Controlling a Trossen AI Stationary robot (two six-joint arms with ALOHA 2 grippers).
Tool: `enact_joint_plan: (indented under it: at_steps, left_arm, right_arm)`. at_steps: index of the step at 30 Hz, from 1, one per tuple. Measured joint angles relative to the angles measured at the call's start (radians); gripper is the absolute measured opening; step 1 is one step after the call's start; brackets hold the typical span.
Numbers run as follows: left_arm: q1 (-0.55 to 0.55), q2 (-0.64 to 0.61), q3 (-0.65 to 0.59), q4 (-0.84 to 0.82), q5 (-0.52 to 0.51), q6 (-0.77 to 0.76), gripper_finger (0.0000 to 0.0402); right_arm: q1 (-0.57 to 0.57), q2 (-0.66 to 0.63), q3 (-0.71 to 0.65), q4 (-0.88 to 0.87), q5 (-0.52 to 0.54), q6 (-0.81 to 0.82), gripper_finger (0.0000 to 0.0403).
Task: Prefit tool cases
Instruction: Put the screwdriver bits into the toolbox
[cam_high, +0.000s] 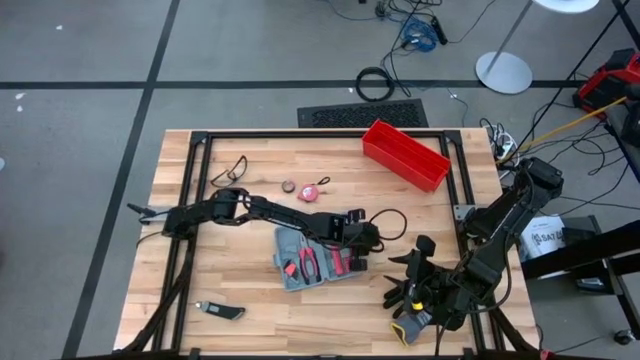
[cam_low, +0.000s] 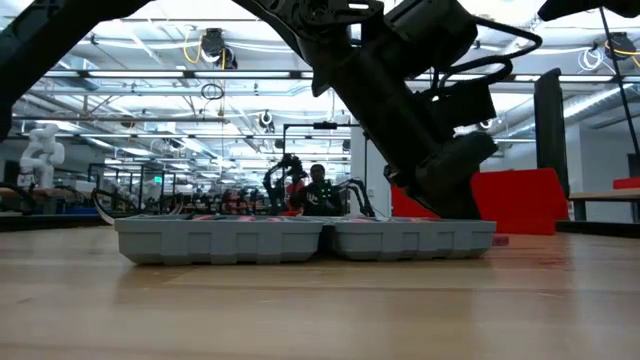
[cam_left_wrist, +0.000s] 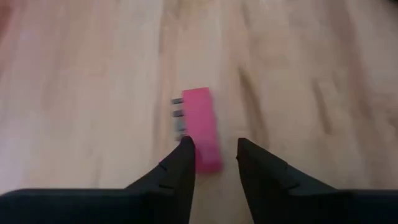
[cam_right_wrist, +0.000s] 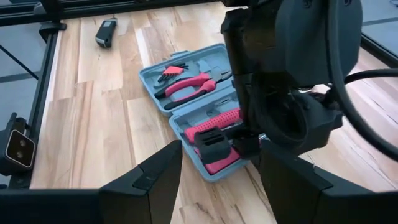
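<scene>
Two dark fingers (cam_left_wrist: 186, 163) of the left hand (cam_left_wrist: 214, 162) stand apart over a pink bit holder (cam_left_wrist: 205, 127) lying on the counter (cam_left_wrist: 93, 93).
Open tool case (cam_high: 315, 260) lies mid-counter, pliers (cam_right_wrist: 189, 86) and a red-handled tool (cam_right_wrist: 214, 121) seated; the left hand hangs open at its right edge. Closing off-centre could skid the holder away, or the arm could nudge the case. The right hand (cam_high: 412, 290), also open, waits near the front right corner.

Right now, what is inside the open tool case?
Inside the tool case lie red-handled pliers, a set of small keys and another red-handled tool. The left pincer covers part of the near half.
</scene>
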Motion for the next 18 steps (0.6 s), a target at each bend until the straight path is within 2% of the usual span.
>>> enact_joint_plan:
  at_steps: [7, 11, 18]
  left_arm:
    - [0.004, -0.007, 0.002, 0.001, -0.036, 0.056, 0.0138]
    - [0.018, 0.0, 0.002, -0.009, 0.026, 0.042, 0.0138]
    - [0.03, 0.025, 0.006, 0.001, 0.03, -0.003, 0.0139]
  right_arm:
    - [-0.001, 0.0, 0.0, -0.005, 0.004, 0.0, 0.02]
    - [-0.001, 0.0, 0.0, -0.012, 0.022, 0.0, 0.02]
    - [-0.014, 0.0, 0.0, -0.024, 0.023, 0.0, 0.02]
